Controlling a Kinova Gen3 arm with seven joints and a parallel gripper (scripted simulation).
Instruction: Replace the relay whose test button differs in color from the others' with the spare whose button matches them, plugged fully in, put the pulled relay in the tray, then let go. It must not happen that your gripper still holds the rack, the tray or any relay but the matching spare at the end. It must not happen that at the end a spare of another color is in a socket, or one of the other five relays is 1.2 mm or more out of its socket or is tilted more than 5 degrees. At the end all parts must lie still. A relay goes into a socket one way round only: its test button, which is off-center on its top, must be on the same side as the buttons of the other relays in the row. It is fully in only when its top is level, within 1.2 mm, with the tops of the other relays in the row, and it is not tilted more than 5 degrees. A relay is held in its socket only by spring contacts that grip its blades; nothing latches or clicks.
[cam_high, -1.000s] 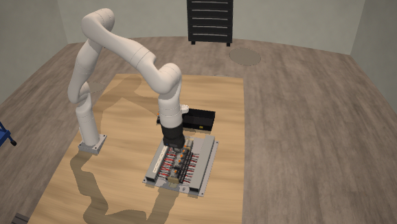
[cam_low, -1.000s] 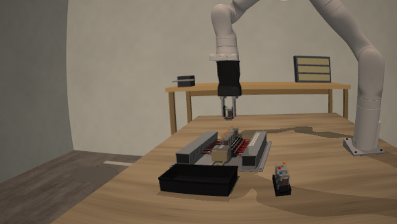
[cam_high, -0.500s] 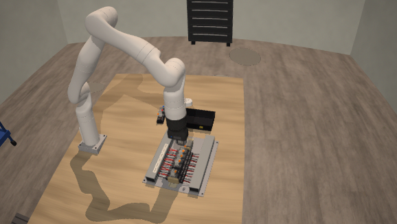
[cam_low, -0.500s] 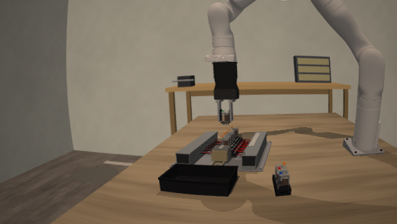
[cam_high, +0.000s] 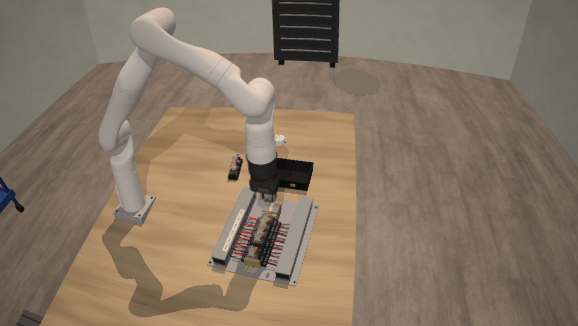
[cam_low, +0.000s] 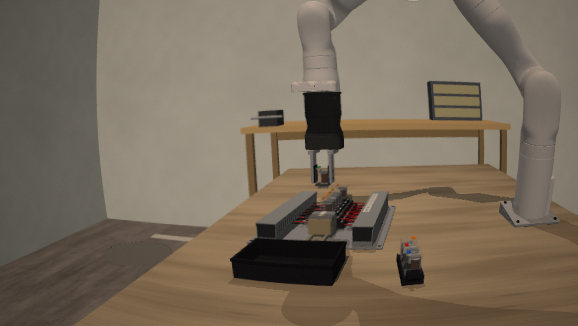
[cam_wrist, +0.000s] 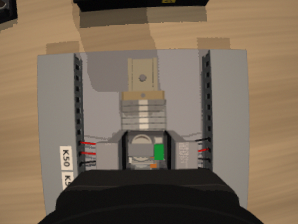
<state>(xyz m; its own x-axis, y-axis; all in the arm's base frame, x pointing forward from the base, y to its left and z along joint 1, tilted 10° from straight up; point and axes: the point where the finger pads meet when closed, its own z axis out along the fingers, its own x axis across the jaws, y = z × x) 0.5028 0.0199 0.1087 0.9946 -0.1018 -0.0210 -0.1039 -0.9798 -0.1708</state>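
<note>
Exterior view: the black tray (cam_high: 299, 185) (cam_low: 285, 271) (cam_wrist: 145, 6) could be missed through early release; above the row, the green-button relay (cam_low: 324, 177) (cam_wrist: 142, 150) is being gripped by the half-open tool (cam_high: 270, 197) (cam_low: 323, 180) (cam_wrist: 146, 144). Rightward, wrong-colored spares (cam_low: 411, 252) are being presented, inviting mispicking.

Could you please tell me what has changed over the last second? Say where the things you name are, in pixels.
The gripper (cam_high: 269, 198) (cam_low: 322, 179) (cam_wrist: 146, 144) has moved toward the tray (cam_high: 300, 187) (cam_low: 285, 272) (cam_wrist: 125, 6), carrying the green-button relay (cam_low: 324, 176) (cam_wrist: 141, 150) between its fingers. Nothing was newly gripped or let go. The tray, the rack (cam_high: 300, 225) (cam_low: 280, 220) (cam_wrist: 60, 100) and the spare holder (cam_high: 233, 176) (cam_low: 412, 276) stayed where they were.
</note>
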